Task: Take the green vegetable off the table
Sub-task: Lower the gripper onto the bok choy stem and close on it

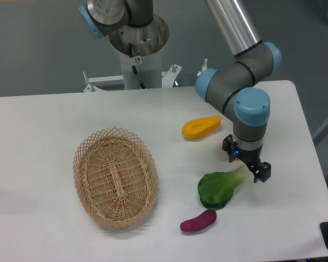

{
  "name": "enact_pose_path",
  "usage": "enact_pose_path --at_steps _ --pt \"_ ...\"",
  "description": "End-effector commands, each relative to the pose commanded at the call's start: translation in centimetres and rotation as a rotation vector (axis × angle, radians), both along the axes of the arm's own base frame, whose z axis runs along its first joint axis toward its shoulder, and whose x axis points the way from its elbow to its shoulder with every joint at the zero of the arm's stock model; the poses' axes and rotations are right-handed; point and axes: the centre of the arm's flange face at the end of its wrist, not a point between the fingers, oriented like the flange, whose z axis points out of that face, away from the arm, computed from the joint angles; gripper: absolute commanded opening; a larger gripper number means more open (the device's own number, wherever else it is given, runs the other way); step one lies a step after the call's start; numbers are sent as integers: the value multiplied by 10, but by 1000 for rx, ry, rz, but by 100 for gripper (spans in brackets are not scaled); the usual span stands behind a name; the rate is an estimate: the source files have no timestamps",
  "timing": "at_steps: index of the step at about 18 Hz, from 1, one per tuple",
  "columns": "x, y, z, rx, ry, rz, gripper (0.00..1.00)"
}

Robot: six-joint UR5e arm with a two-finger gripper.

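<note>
Stalk end is what matters here: the green vegetable lies flat on the white worktop, toward its right front part, with its long axis running on a slant. The dark rounded leaf sits at the lower left of that axis, and the pale whitish-green stalk points up and to the right, straight at the tool.

That tool hangs from the arm's wrist, pointed downward, and sits right at the stalk tip. Its two dark fingers stand apart, one toward the back and left, the other toward the front and right, with the pale stalk end reaching into or just beside the gap between them. They look spread rather than closed, and nothing is held. From this single fixed view I cannot tell whether the fingertips already touch the worktop or hover just over it, nor whether the stalk is truly between the fingers or only in front of them.

Judging from this, the grasp is set up on the stalk rather than the broad leaf, so the fingers would close across the narrow end. The leaf looks floppy, so it would likely droop from the held end on lifting.

Neighbours sit near: a small purple piece just below the leaf, and a yellow oblong fruit behind. A wicker basket lies well apart to the left.
</note>
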Motion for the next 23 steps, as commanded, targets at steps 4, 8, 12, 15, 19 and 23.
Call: enact_pose_path --at_steps 4,8,12,15,19,23 --pt "3 -1 -4 -5 -7 2 100" --pt "7 7 -12 -5 -1 -9 100" --pt "6 8 -16 -7 8 -8 100" --pt "5 7 -15 -15 16 -7 72" --pt "4 8 -12 -13 18 -9 45" --pt "2 9 -7 -7 27 -12 36"
